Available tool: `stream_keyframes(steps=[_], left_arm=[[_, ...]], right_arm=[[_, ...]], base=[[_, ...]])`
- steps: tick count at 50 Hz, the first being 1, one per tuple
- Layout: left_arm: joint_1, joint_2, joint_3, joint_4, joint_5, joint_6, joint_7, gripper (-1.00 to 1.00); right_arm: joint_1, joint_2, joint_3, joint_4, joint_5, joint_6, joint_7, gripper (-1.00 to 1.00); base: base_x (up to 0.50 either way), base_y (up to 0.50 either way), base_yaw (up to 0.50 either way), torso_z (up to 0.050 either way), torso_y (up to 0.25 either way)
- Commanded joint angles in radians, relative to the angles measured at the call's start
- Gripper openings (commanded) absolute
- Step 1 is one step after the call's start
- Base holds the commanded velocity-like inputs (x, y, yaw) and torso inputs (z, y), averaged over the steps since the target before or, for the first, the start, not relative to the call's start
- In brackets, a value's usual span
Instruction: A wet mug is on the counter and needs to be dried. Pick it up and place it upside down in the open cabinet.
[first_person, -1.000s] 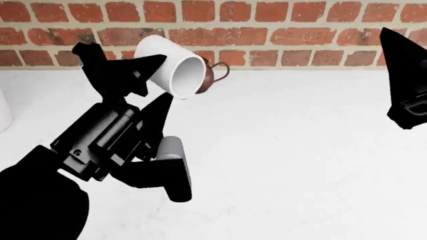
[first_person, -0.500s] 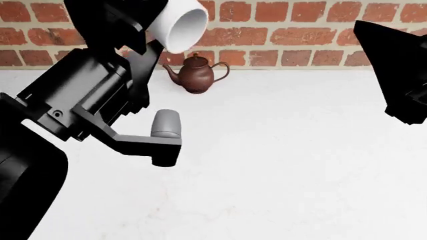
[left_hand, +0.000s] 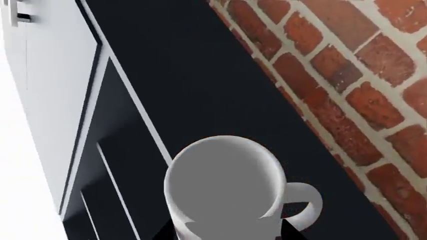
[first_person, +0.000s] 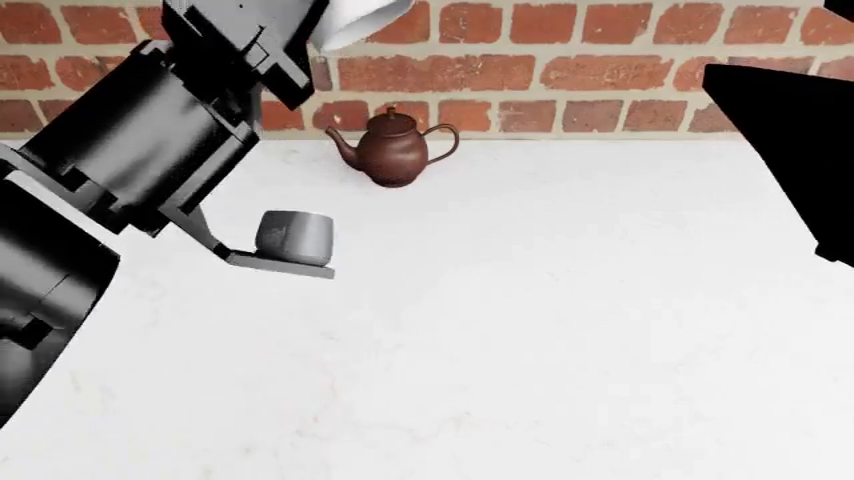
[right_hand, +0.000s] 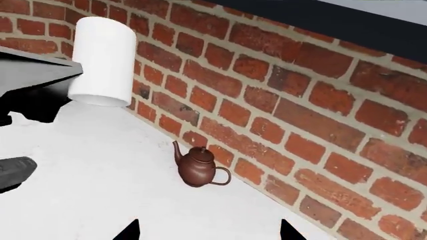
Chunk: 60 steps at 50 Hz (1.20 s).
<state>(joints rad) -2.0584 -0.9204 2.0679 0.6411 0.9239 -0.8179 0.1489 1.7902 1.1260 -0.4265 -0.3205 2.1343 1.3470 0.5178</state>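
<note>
Left claw (left_hand: 227, 235): only its dark finger tips show at the edge of the left wrist view, one on each side of the mug (left_hand: 223, 192), pinching it. The mug is a plain white, straight-sided cylinder with a small loop handle; it is held in the air, well above the worktop (first_person: 561, 320), with its open mouth turned toward the wrist camera. In the right wrist view the same mug (right_hand: 101, 61) hangs mouth downward in front of the brick wall (right_hand: 280, 105), slightly tilted. Beyond the mug in the left wrist view lies the dark interior of a cabinet (left_hand: 193, 85) with thin pale frame edges and a flat white outer panel. The wall is red brick with pale mortar joints. A glossy brown, rounded teapot (first_person: 392, 150) with spout, lid knob and loop handle stands upright on the matte white, faintly speckled worktop, close to the wall. Right claw (right_hand: 208, 231): two dark finger tips stand spread apart, holding nothing.
</note>
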Motion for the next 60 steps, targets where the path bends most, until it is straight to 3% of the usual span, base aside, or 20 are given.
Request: stream_keyframes(steps=[1, 17, 41, 60], left_arm=[[-0.007, -0.011, 0.057, -0.094, 0.188, 0.055, -0.106, -1.00], [0.025, -0.043, 0.091, -0.063, 0.340, 0.077, -0.181, -1.00], [0.028, -0.078, 0.095, -0.034, 0.399, 0.121, -0.248, -1.00], [0.060, -0.058, 0.089, -0.015, 0.470, 0.103, -0.201, -1.00]], right_arm=[[0.027, -0.005, -0.003, 0.041, 0.016, 0.020, -0.043, 1.00], [0.011, -0.003, 0.015, 0.074, 0.047, 0.013, -0.116, 1.00], [0.090, -0.082, -0.028, 0.170, 0.112, 0.001, -0.159, 1.00], [0.102, -0.204, -0.093, 0.207, 0.079, -0.020, -0.152, 1.00]], base=[[0.00, 0.00, 0.00, 0.000, 0.000], [0.00, 0.00, 0.00, 0.000, 0.001], [0.00, 0.00, 0.00, 0.000, 0.000], [0.00, 0.00, 0.00, 0.000, 0.001]])
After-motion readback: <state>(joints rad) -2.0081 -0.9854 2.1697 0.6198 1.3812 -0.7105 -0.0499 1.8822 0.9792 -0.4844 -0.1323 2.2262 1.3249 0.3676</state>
